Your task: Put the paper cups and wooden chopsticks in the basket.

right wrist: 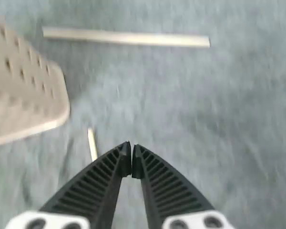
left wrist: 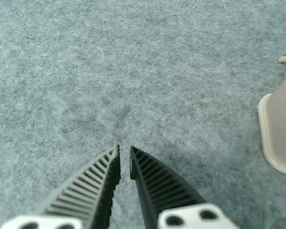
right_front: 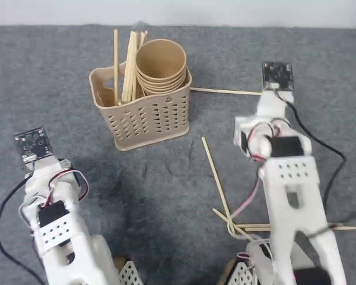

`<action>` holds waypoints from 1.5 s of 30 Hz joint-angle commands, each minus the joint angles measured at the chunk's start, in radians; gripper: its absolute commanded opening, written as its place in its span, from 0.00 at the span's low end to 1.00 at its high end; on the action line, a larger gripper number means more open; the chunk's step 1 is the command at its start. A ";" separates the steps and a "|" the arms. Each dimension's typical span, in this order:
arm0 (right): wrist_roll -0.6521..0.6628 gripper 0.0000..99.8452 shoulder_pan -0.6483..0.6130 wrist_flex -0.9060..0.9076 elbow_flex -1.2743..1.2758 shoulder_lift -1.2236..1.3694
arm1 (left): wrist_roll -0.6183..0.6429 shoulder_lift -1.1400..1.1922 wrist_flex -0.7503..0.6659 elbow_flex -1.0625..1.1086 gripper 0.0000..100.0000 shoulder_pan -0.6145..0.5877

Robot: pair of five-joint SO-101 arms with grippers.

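Note:
A beige perforated basket (right_front: 145,116) stands at the back of the grey mat. It holds a stack of paper cups (right_front: 161,62) and several wooden chopsticks (right_front: 129,65) standing upright. One loose chopstick (right_front: 225,91) lies behind the basket to its right, and a second chopstick (right_front: 216,178) lies diagonally in front. More loose chopsticks (right_front: 255,227) cross by the right arm's base. My right gripper (right wrist: 131,145) is shut and empty, low over the mat between the basket's corner (right wrist: 24,95) and the far chopstick (right wrist: 126,37). My left gripper (left wrist: 125,151) is shut but for a thin slit, empty, over bare mat with the basket's edge (left wrist: 281,129) off to one side.
The right arm (right_front: 285,172) stands over the crossed chopsticks and hides part of them. The left arm (right_front: 53,214) is at the front left. Cables hang beside both arms. The mat's far edge (right_front: 225,27) runs along the back.

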 commanded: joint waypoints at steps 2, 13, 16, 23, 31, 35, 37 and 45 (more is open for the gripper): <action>-0.012 0.01 0.027 -0.193 -0.104 0.229 | -0.009 -0.015 -0.021 -0.004 0.03 -0.002; -0.015 0.01 0.087 -0.200 -0.712 0.848 | -0.009 -0.015 -0.021 -0.004 0.03 -0.002; -0.020 0.01 0.077 -0.200 -0.842 0.957 | -0.009 -0.015 -0.021 -0.004 0.03 -0.002; -0.018 0.01 0.067 -0.206 -1.119 1.221 | -0.009 -0.015 -0.023 -0.004 0.03 -0.002; -0.012 0.01 0.091 0.005 -1.482 1.474 | -0.009 -0.015 -0.025 -0.004 0.03 0.002; -0.012 0.01 0.091 0.137 -1.643 1.543 | -0.009 -0.015 -0.025 -0.004 0.03 0.002; -0.011 0.01 0.090 0.208 -1.708 1.570 | -0.009 -0.015 -0.025 -0.004 0.03 0.002; 0.152 0.01 0.059 0.611 -1.846 1.615 | -0.009 -0.015 -0.025 -0.004 0.03 0.000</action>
